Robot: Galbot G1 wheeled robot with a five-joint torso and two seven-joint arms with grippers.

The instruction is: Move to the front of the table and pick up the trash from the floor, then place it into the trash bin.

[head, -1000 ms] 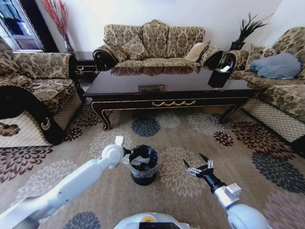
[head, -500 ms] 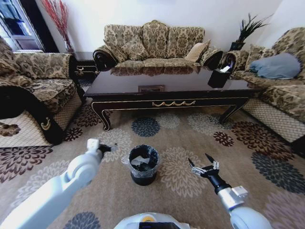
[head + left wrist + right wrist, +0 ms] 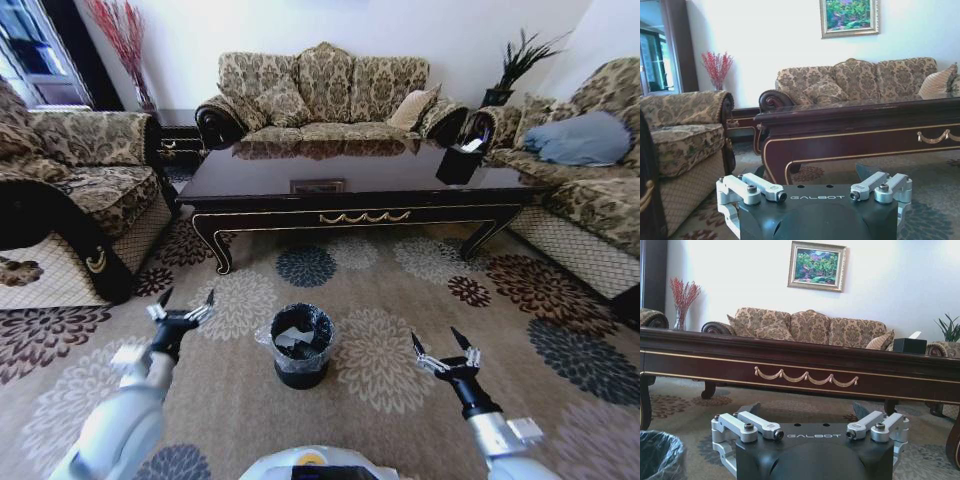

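Left gripper (image 3: 182,312) has swung off the trash bin (image 3: 300,345) and now hangs out to the robot's left over the flowered carpet (image 3: 380,300), fingers spread and holding nothing; a second ago its wrist was right against the bin's rim, so that looks like a drop just finished. Right gripper (image 3: 445,352) has eased a little further to the robot's right, jaws splayed wide, also empty. Between the two arms the bin stands upright on the carpet, its thin liner puffed over the rim, and inside it a pale crumpled scrap, the trash (image 3: 288,338), lies against the dark bag. Beyond it the long dark surface, the table (image 3: 365,215) with its gold scroll trim, stays where it was, a black box (image 3: 460,160) on its right end. No loose litter shows on the carpet around the bin or in front of the table, so my read is that the placing step is done and both arms are pulling back to rest.
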